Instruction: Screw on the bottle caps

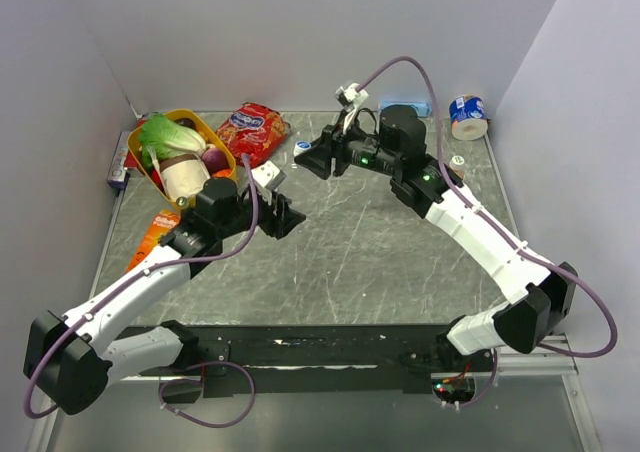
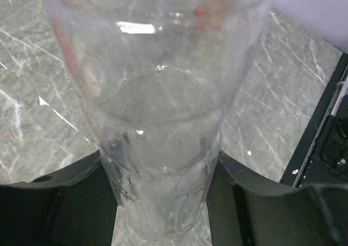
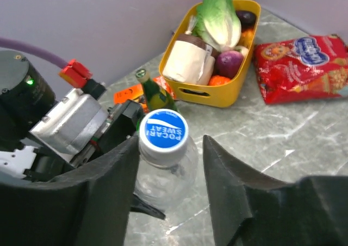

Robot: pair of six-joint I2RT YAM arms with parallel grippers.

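Sitting atop the clear bottle, the blue cap shows in the right wrist view, between the right gripper's parted fingers, with a gap on one side. Left gripper clenched on the bottle's body. Behind: dark green bottle, yellow basket, red snack bag.
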